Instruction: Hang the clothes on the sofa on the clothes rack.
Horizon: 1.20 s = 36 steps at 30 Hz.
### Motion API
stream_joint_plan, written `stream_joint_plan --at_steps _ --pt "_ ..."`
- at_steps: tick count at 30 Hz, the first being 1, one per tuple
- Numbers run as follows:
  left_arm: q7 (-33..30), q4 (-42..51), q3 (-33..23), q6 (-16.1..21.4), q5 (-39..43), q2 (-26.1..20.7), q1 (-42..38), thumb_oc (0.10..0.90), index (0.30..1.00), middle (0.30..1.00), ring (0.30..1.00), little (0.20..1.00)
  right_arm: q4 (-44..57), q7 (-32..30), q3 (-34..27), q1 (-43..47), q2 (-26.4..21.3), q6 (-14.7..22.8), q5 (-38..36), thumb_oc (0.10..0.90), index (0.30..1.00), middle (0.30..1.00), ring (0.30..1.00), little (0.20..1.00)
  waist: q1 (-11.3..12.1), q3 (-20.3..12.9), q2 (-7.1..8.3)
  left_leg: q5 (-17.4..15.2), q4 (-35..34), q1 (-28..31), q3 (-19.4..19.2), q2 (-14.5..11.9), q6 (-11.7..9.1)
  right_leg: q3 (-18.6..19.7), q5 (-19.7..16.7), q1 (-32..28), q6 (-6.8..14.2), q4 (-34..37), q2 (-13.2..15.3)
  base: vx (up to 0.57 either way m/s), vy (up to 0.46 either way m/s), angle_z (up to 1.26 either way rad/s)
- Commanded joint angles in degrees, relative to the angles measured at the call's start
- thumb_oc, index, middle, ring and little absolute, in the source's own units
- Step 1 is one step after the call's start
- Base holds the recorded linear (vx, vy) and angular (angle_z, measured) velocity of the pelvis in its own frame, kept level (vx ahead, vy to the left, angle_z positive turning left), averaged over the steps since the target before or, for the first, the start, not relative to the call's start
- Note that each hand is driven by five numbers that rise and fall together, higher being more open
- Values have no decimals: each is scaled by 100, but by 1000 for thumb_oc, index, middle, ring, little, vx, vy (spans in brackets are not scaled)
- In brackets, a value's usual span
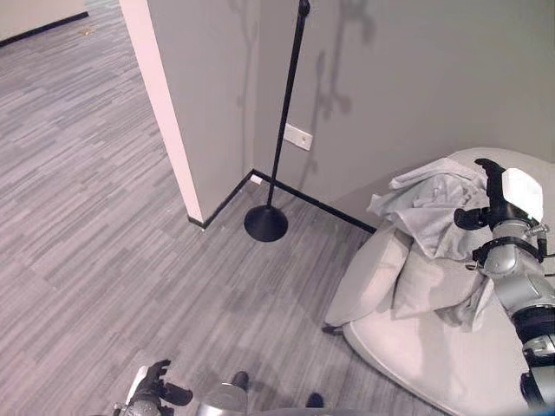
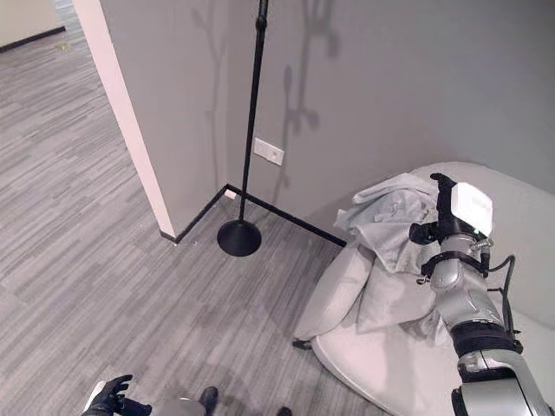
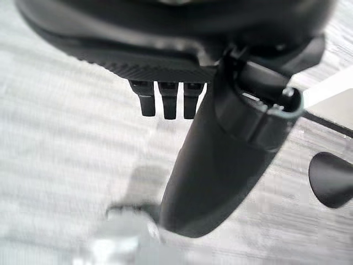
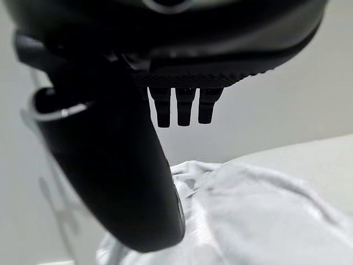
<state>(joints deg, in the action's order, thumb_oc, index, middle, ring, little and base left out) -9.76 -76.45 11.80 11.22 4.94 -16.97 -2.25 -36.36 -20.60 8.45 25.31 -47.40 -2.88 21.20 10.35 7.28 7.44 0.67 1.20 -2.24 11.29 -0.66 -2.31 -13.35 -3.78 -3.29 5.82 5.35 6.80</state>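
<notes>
1. Clothes rack: thin black metal pole (image 1: 284, 113) on a round black base (image 1: 265, 223), upper middle of the frame, standing by the corner of the grey wall (image 1: 408, 78). Its top is cut off by the upper edge, so no hooks can be made out.
2. Clothes: crumpled pale grey garment (image 1: 434, 208), right of frame, heaped on the rounded off-white sofa (image 1: 434, 364). Its lower folds are hidden behind the right arm.
3. Cushions: two pale grey soft cushions (image 1: 373, 273), leaning at the sofa's left edge, just below the garment.
4. Right hand (image 1: 492, 201): raised in front of the garment, fingers relaxed and spread, holding nothing; contact with the cloth cannot be told.
5. Left hand (image 1: 156, 388): lower left, well above the floor, fingers loose, empty.
6. Floor: grey striped carpet (image 1: 95, 191), open between sofa and rack base.
7. White wall socket (image 1: 297, 137): beside the pole.
</notes>
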Motion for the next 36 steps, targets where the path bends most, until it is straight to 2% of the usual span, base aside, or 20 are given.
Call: stream_joint_plan --at_steps 1,2,3,4,5,6,7,8,9,11,14,19,22,25,29,30,34,36 --pt "-113 -64 424 187 173 126 -240 800 900 900 900 900 237 -469 220 1157 -835 346 -441 800 900 900 900 900 167 -132 -31 646 -620 -67 -87 -646 71 -15 419 -46 -452 -35 -243 -40 -168 30" --pt "-112 -62 420 186 174 126 -237 800 900 900 900 900 226 -472 236 1172 -833 348 -445 800 900 900 900 900 165 -124 -25 641 -620 -54 -94 -631 81 -12 426 -58 -443 -35 -228 -22 -93 33" --pt "-115 -56 397 178 119 121 -237 800 900 900 900 900 218 -399 392 1273 -757 365 -398 800 900 900 900 900 305 -123 -60 352 -551 -114 482 8 132 26 422 -51 -342 -35 -173 8 -3 23" --pt "-92 -85 370 169 150 141 -224 800 900 900 900 900 155 -374 452 1322 -735 356 -371 800 900 900 900 900 363 -152 -131 278 -620 -139 750 333 162 37 393 -41 -304 -35 -193 0 0 0" --pt "-72 -128 361 157 178 152 -212 800 900 900 900 900 52 -360 534 1381 -726 335 -365 800 900 900 900 900 350 -162 -200 289 -620 -216 832 554 199 0 396 -59 -294 -35 -208 14 35 -6" --pt "-72 -129 355 157 179 157 -212 800 900 900 900 900 40 -363 553 1400 -726 338 -368 800 900 900 900 900 329 -167 -202 295 -620 -223 846 563 203 -15 399 -58 -290 -35 -201 75 19 1" --pt "-24 -342 286 126 256 195 -82 800 900 900 900 900 -266 -320 806 1631 -545 289 -372 800 900 900 900 900 362 -282 -298 181 -620 -176 1024 544 285 149 412 -35 -296 -35 -298 74 -3 14" --pt "-24 -344 279 128 255 200 -77 800 900 900 900 900 -283 -325 830 1650 -541 294 -376 800 900 900 900 900 358 -288 -303 178 -620 -177 1021 542 287 153 411 -33 -296 -35 -299 193 51 16" --pt "-11 -477 229 79 220 201 8 800 900 900 900 900 -388 -199 820 1573 -388 274 -472 800 900 900 900 900 324 -362 -357 203 -620 -95 1249 666 336 208 420 -86 -314 -35 -303 175 73 3" --pt "8 -532 186 67 243 168 33 800 900 900 900 900 -459 -147 798 1519 -347 281 -628 800 900 900 900 900 273 -371 -346 213 -620 -85 1173 658 327 205 420 -113 -331 -35 -285 173 55 3" --pt "92 -592 126 73 273 125 124 800 900 900 900 900 -1062 89 908 1599 -44 444 -1306 800 900 900 900 900 305 -492 -326 162 -620 -20 1043 649 347 270 434 -136 -304 -35 -221 197 63 1" --pt "143 -500 249 83 174 71 195 800 900 900 900 900 -1369 179 1184 1849 17 343 -1205 800 900 900 900 900 358 -535 -345 78 -620 -50 890 617 383 437 404 -8 -238 -35 -191 125 70 -19" --pt "135 -473 236 80 185 54 180 800 900 900 900 900 -1309 134 1198 1886 -34 270 -1031 800 900 900 900 900 375 -524 -340 62 -620 -105 867 608 392 470 383 67 -212 -35 -182 77 47 -20" --pt "61 -348 342 120 32 33 132 800 900 900 900 900 -1189 -154 1146 2050 -330 124 -532 800 900 900 900 900 394 -449 -328 74 -620 -276 851 593 405 495 344 254 -181 -35 -184 46 36 -12" --pt "14 -233 567 181 -166 51 75 800 900 900 900 900 -1208 -409 1117 2224 -537 70 -352 800 900 900 900 900 412 -377 -333 104 -620 -476 873 587 400 485 327 446 -164 -35 -182 4 31 -2" --pt "-42 -135 706 226 -361 76 2 800 900 900 900 900 -948 -686 971 2124 -697 9 -23 800 900 900 900 900 402 -291 -356 165 -620 -669 926 608 404 456 279 617 -147 -35 -180 -20 68 6" --pt "-95 -70 830 268 -547 98 -26 800 900 900 900 900 -682 -891 731 1922 -842 -37 236 800 900 900 900 900 427 -210 -369 147 -620 -760 967 611 412 434 294 689 -130 -35 -180 10 24 5" --pt "-121 -49 890 312 -687 121 -74 800 900 900 900 900 -350 -1046 540 1753 -1133 -70 549 800 900 900 900 900 403 -108 -389 211 -620 -910 1040 644 414 396 262 821 -119 -35 -160 -19 29 11"
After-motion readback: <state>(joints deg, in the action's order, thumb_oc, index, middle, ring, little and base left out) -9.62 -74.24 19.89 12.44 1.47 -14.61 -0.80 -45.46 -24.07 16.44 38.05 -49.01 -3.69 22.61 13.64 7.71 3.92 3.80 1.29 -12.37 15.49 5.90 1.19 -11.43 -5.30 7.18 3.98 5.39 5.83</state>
